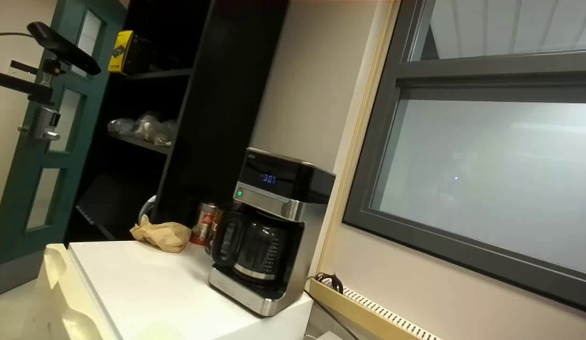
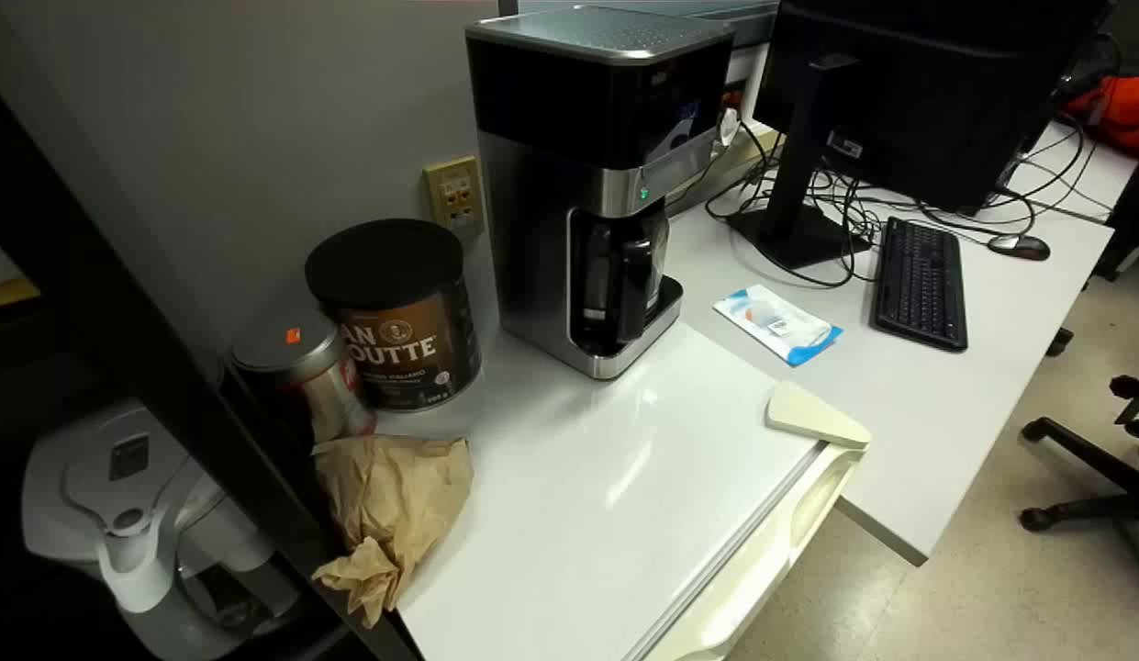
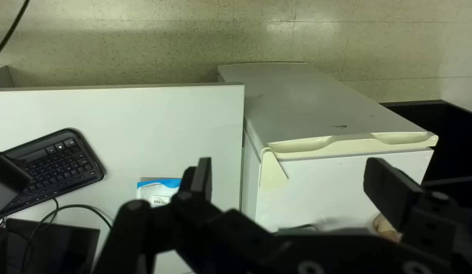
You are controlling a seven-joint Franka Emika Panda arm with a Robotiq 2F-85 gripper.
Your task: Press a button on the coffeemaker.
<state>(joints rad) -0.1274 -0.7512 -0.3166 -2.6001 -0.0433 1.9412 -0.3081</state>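
Note:
The coffeemaker is a boxy black and silver machine on the white fridge top; it shows in both exterior views. Its bluish display reads about 3:07. A small green light glows on the silver control strip, also seen in an exterior view. The dark glass carafe stands inside. My gripper shows only in the wrist view, fingers wide apart, nothing between them, above the fridge's front edge. In the wrist view the coffeemaker is mostly or wholly hidden behind the gripper body.
A crumpled brown paper bag, a red-silver can and a large brown coffee tin stand beside the coffeemaker. A desk adjoins, bearing a keyboard, monitor and packet. A dark shelf and window flank it.

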